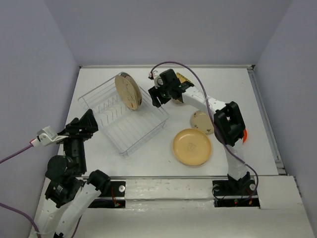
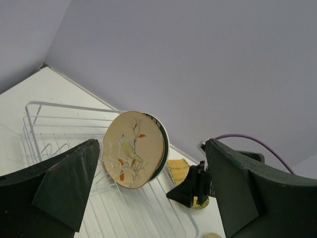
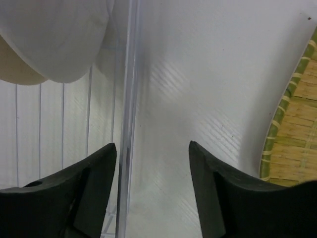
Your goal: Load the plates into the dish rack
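The rack [image 1: 121, 131] lies slantwise on the table [image 1: 247, 99], left of the middle; at its far end a bird plate [image 2: 133, 148] stands on edge, with a rimmed plate [image 2: 162, 133] close behind it. The right gripper [image 3: 152, 146] hangs just beside the rack's far right wall, its fingers spread with nothing between them; a yellow plate [image 1: 182, 79] lies partly under it. The tan plate [image 1: 192, 147] lies flat to the right of the rack; a small plate [image 1: 202, 122] is near it, beside the right arm. The left gripper [image 1: 84, 124] is also spread wide and empty, near the rack's left side.
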Available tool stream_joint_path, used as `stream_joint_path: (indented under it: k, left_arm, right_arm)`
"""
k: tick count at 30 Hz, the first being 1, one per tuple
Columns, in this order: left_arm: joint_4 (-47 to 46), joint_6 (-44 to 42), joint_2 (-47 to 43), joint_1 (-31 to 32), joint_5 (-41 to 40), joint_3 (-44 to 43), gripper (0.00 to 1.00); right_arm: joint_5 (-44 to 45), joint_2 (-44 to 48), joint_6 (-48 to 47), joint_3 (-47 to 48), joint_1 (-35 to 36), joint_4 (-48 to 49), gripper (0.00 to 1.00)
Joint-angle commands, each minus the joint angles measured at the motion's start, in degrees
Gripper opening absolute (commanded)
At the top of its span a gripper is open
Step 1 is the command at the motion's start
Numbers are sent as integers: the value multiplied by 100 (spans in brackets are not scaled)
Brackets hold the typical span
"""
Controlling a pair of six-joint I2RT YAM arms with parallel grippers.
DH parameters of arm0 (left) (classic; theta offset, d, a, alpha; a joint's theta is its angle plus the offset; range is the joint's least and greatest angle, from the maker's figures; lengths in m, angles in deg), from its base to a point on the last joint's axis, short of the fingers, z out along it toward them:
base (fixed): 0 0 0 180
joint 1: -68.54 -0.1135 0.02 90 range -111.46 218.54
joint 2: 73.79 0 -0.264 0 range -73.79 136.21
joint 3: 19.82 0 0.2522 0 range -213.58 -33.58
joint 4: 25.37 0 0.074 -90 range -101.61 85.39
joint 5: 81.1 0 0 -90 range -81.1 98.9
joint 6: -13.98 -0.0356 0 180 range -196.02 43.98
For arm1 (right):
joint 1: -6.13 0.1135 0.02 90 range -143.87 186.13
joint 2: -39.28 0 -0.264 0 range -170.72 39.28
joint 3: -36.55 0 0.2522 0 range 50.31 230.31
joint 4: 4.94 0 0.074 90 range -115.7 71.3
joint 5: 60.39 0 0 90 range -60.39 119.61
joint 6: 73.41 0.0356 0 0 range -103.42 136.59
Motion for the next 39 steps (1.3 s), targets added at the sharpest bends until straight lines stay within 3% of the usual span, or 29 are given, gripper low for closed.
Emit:
stream_joint_path:
  k: [1,4,7,11,15,17,19,24,28,33,39]
  left_arm:
    - [-339,-85,111,7,-38,46,99]
    - [-339,-85,94,7,24,55,99]
    - [-357,-76,41,7,94,64,99]
    - [-392,-102,-21,16,217,73,99]
    - [-436,-129,-65,33,358,82,99]
    - [-436,-129,-100,42,358,82,99]
    - [-445,-138,-126,51,375,90,99]
    - [-462,-155,-126,69,402,90,99]
    - [-462,-190,-100,95,385,99,99]
    - [-453,-243,-135,174,332,90,99]
    - [-453,-261,-240,253,288,90,99]
  right_arm:
    - [-70,599,509,151,-282,521,71]
    - [17,1250,1210,-473,-528,952,76]
    - [368,2427,2046,-1956,-844,1769,72]
    - [825,4253,3127,-4431,-1590,2263,59]
    - [572,5388,4068,-5860,-3065,2246,44]
    - [116,5629,4018,-6512,-3664,2237,39]
    - [-348,5630,3677,-6645,-4149,2246,40]
    - [-1159,4779,2682,-5952,-4264,2228,45]
    - [-1906,3926,2400,-5548,-4326,3035,53]
    - [-1924,2678,1978,-4607,-4562,2424,57]
    - [-2241,1948,1741,-4685,-4563,2272,58]
